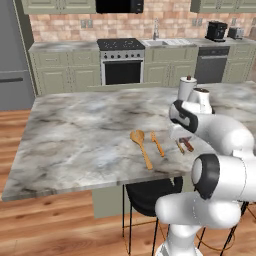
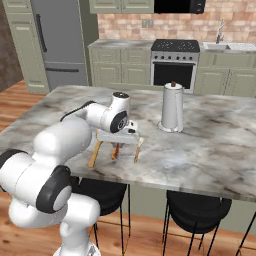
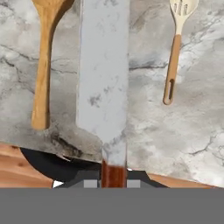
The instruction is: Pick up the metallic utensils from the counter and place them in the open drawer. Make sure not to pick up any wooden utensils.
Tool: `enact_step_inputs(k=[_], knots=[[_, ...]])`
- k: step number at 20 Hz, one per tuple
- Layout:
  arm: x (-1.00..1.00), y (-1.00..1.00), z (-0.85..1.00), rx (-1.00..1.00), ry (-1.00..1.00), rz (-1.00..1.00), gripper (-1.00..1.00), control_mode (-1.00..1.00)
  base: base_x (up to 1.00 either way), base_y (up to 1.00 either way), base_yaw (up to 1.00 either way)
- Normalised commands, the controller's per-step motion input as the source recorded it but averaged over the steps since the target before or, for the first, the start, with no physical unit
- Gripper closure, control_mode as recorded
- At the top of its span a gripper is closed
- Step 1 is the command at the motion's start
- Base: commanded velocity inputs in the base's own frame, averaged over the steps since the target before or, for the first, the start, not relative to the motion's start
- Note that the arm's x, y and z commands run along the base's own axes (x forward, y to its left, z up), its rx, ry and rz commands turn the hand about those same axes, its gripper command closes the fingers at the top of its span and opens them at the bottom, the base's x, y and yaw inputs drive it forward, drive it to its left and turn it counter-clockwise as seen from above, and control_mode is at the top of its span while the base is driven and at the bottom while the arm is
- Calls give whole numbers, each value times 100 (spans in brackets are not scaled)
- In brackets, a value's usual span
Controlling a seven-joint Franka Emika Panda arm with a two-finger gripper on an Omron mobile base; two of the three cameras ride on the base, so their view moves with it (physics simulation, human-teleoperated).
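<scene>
Item: knife (image 3: 103,83), reddish handle clamped in our end effector (image 3: 113,181) above the desk's (image 1: 80,135) near edge. We advised a level carry clear of the wooden spoon (image 3: 43,65).

A marbled counter (image 1: 90,135) is seen over green cabinets. Near its front edge, toward the right, a tan wooden spoon (image 1: 141,147) is laid with its bowl away from the edge. Just beside it, to the right, a slim orange utensil (image 1: 157,144) is laid. Further right, a reddish-brown knife handle (image 1: 187,144) is partly hidden by the white arm (image 1: 215,130). A white paper towel roll is stood behind the arm.
</scene>
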Motion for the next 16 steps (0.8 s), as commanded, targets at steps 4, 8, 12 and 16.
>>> enact_step_inputs(k=[4, 8, 12, 16], knots=[[-25, 24, 100, 1, 0, -4, 100, -100, 0, 0, 0], [-45, 34, 100, 0, 0, -5, 100, -100, 0, 0, 0], [-90, 38, 100, 0, 0, -5, 100, -100, 0, 0, 0], [-100, 41, 91, 0, 0, -8, 100, -100, 0, 0, 0]])
